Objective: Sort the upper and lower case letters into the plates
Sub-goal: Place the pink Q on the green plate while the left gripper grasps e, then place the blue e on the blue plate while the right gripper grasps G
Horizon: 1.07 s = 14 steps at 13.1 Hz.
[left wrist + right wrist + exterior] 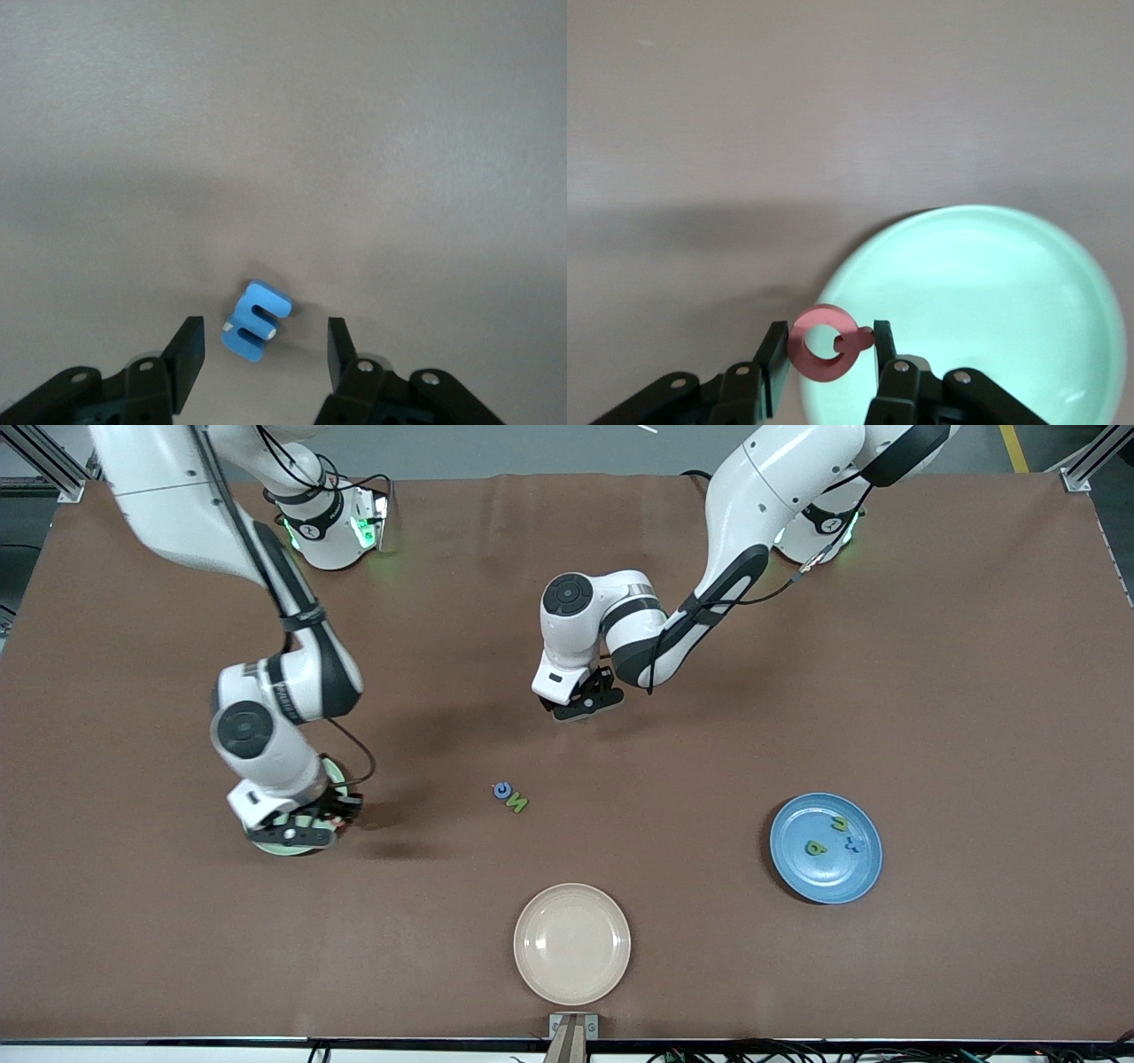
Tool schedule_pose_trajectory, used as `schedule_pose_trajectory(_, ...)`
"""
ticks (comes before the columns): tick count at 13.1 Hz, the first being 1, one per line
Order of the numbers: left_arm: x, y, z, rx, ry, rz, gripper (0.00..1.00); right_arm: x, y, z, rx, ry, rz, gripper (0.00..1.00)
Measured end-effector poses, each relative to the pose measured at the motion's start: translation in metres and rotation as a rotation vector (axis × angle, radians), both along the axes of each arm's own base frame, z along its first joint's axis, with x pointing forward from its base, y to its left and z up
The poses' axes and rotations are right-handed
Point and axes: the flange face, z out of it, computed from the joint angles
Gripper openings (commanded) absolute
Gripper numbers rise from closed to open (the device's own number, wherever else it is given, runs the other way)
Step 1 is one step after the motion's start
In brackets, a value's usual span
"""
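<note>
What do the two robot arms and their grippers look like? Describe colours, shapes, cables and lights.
Both arms are glossy white with black joint bands and round dark-grey joint caps. Black cables run along them, and their bases glow green. The left gripper and right gripper are black, with flat two-finger jaws.

- Left gripper (261,354) is low over the brown table (886,691), fingers apart.
- Right gripper (830,350), nearer the table's right-arm end, pinches a pink ring-shaped letter (824,343).

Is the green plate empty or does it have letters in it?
Empty, as far as shown: the right wrist view shows the mint green plate bare. The right gripper holds a pink letter over its rim.
</note>
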Motion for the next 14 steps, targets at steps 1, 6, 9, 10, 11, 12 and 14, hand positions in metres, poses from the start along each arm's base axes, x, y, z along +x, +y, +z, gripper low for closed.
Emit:
schedule_pose_trajectory(1,-0.002,0.001,-0.003,0.005,0.005,-0.040,0.59,0.000,-0.029,-0.002,0.011,0.015,0.016,0.03)
schedule_pose_trajectory(6,-0.003,0.003,-0.007,0.015,0.014,-0.137,0.57,-0.016,-0.051,-0.024,0.103,0.077,0.057,0.05)
schedule_pose_trajectory(9,-0.002,0.005,-0.008,0.016,0.015,-0.150,0.56,-0.023,-0.028,-0.039,0.108,0.105,0.088,0.12)
schedule_pose_trajectory(10,-0.001,0.006,-0.009,0.015,0.015,-0.149,0.56,-0.024,-0.027,-0.043,0.108,0.112,0.089,0.29)
schedule_pose_trajectory(11,0.000,0.006,-0.010,0.011,0.015,-0.147,0.56,-0.025,-0.028,-0.047,0.108,0.116,0.087,0.79)
schedule_pose_trajectory(12,0.001,0.006,-0.012,0.007,0.016,-0.145,0.55,-0.026,-0.028,-0.049,0.108,0.120,0.086,1.00)
schedule_pose_trajectory(14,0.002,0.006,-0.015,-0.001,0.018,-0.143,0.50,-0.025,-0.029,-0.050,0.108,0.120,0.084,1.00)
